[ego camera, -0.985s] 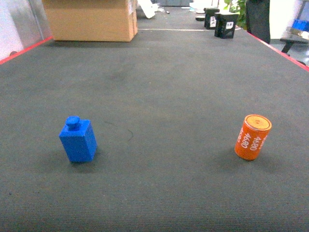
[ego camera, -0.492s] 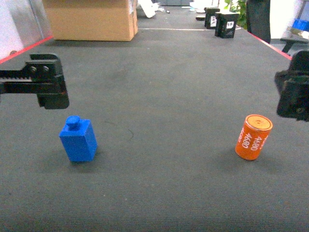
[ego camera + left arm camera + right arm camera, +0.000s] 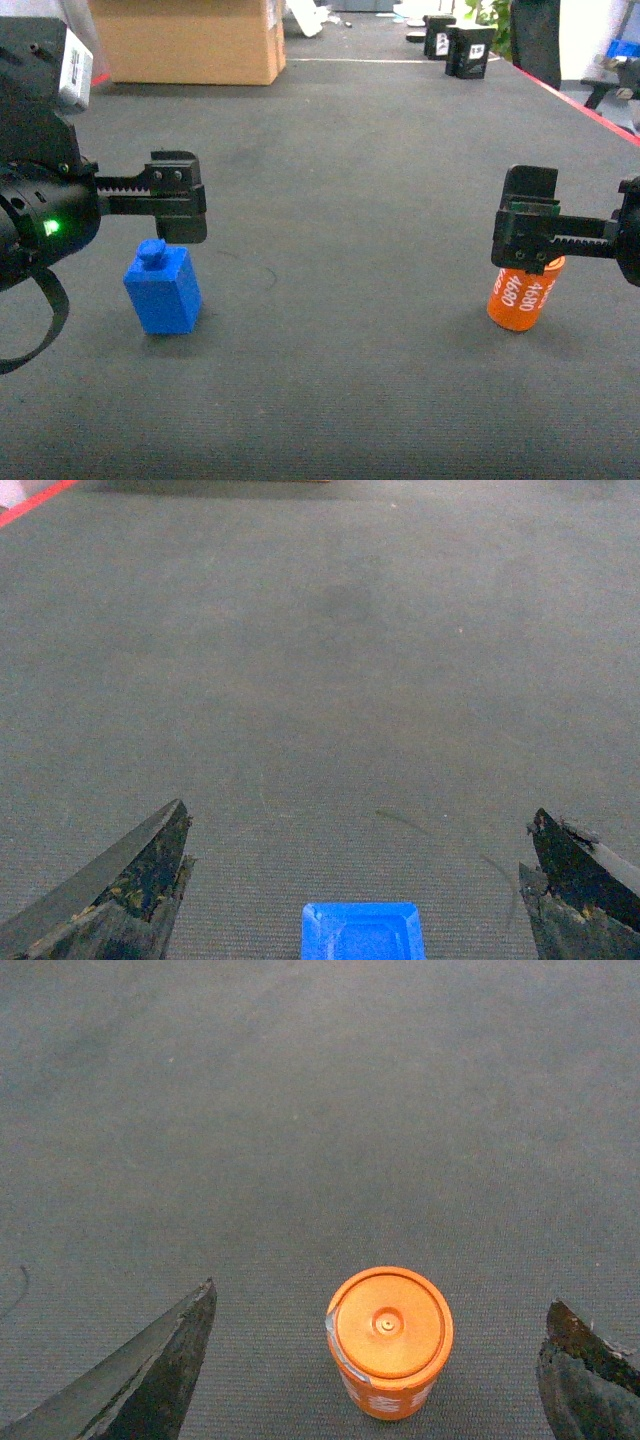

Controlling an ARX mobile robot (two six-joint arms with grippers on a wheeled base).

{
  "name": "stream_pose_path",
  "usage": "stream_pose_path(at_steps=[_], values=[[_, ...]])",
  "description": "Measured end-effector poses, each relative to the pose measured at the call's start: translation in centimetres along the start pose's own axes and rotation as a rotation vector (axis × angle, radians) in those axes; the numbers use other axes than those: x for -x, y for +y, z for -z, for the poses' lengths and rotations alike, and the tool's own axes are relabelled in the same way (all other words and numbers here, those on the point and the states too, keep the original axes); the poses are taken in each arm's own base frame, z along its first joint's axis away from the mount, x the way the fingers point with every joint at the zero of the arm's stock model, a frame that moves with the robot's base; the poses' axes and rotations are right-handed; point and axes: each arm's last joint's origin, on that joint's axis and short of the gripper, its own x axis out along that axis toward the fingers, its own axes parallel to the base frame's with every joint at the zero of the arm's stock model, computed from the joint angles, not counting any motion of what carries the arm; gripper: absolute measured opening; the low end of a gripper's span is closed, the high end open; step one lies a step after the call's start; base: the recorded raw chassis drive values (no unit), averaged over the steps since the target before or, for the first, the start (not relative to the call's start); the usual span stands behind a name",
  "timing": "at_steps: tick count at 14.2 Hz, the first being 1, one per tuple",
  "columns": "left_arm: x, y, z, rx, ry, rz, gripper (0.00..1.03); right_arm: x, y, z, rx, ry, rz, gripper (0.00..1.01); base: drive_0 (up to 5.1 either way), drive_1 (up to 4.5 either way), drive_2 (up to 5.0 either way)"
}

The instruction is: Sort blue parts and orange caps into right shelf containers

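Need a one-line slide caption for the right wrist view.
Right hand open above an upright orange cap standing on the dark mat, fingers wide on either side.

A dark grey felt-covered desk [image 3: 350, 180] carries a small bright-blue plastic block [image 3: 162, 290], an upright orange cylindrical cap [image 3: 522, 295], and a far cardboard box [image 3: 190, 40].

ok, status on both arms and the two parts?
Left gripper open, over blue block. Right gripper open, over orange cap. Both parts upright on the mat, not gripped. Nothing in the way.
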Motion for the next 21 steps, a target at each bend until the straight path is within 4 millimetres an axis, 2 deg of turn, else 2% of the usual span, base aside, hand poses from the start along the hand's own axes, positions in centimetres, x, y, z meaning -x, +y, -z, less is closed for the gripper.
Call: stream_pose_path(at_steps=[4,13,16,21], values=[[-1.0,-0.1,2.0,0.004,0.06,0.0,0.98,-1.9,-0.2,1.8,-0.007,0.067,0.006,0.98,0.0,0.0,0.0],[-2.3,-0.6,6.2,-0.016,0.178,0.005,0.98,-4.9,-0.1,4.3,0.025,0.155,0.025,0.98,0.0,0.0,0.0],[-2.9,-0.2,7.7,-0.005,0.224,-0.02,0.98,-6.1,-0.1,5.0,0.03,0.182,0.037,0.98,0.0,0.0,0.0],[-3.3,-0.1,8.1,0.023,0.241,-0.035,0.98,-7.2,0.0,5.4,0.071,0.194,0.092,0.98,0.0,0.0,0.0]])
